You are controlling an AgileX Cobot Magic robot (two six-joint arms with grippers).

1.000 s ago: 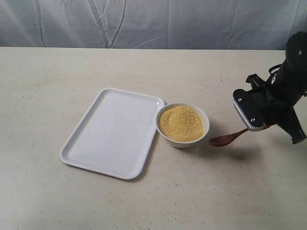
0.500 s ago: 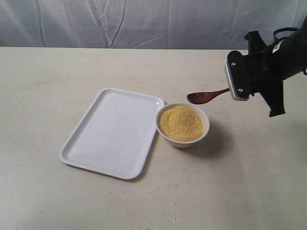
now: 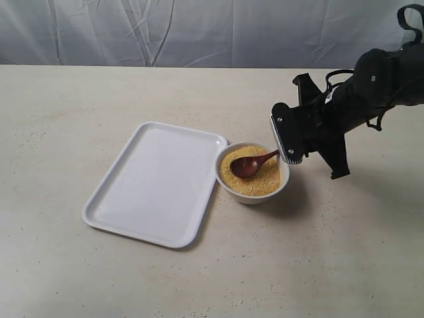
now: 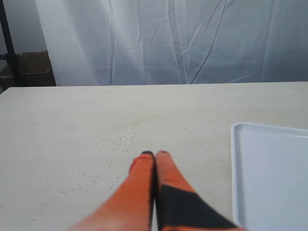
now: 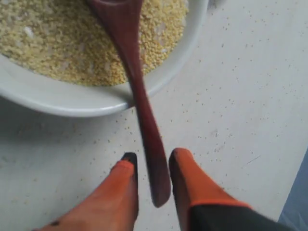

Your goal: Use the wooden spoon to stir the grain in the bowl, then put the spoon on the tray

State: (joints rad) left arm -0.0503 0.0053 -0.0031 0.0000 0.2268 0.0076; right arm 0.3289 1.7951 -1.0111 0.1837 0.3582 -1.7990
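The white bowl point(image 3: 254, 196) stands against the right edge of the white tray point(image 3: 156, 182), filled with yellow grain point(image 3: 262, 180). The dark wooden spoon point(image 3: 246, 165) slants down into the bowl, its head resting in the grain. My right gripper point(image 3: 286, 154) hangs just right of the bowl's rim, opening around the end of the handle. In the right wrist view the spoon's handle point(image 5: 144, 115) runs from my gripper point(image 5: 151, 161) over the bowl's rim point(image 5: 57, 103) into the grain point(image 5: 62, 43). My left gripper point(image 4: 154, 155) is shut and empty, beside the tray point(image 4: 269, 173).
A pale speckled table point(image 3: 318, 252) carries everything. A grey-white curtain point(image 3: 199, 33) hangs behind its far edge. Loose grains lie scattered on the table near the bowl point(image 5: 216, 134). The left arm does not show in the exterior view.
My right gripper lifted the spoon from the table at the bowl's right, swung it left above the bowl, then lowered its head into the grain.
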